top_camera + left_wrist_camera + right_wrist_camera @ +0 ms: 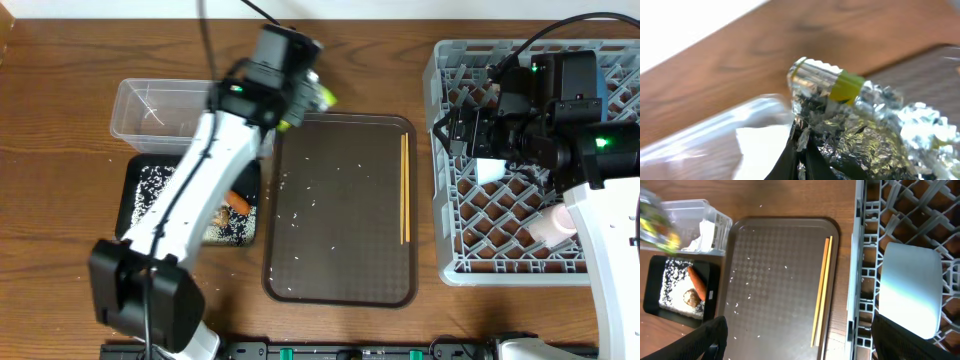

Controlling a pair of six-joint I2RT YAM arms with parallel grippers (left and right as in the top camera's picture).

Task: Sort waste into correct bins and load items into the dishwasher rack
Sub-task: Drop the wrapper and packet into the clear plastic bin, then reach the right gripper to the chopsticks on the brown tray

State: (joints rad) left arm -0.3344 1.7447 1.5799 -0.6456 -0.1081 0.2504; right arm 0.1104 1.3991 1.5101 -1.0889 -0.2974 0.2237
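My left gripper (306, 88) is shut on the crumpled silver wrapper (855, 120) with a yellow-green band, held over the brown tray's far left corner beside the clear tub (160, 108). A white tissue (702, 234) lies in that tub. The black tray (655, 292) holds rice (672, 280), an orange carrot (697, 280) and a brown food lump (690, 297). The chopsticks (405, 190) lie along the brown tray's right side. My right gripper (802, 332) hangs open and empty over the left edge of the grey rack (450, 210), next to a small pale blue cup (910, 287).
The brown serving tray (340, 215) sits mid-table with loose rice grains (747, 282) scattered on it. A pink cup (553, 225) stands in the rack under my right arm. My left arm stretches over the black tray. Bare wooden table lies at the far left.
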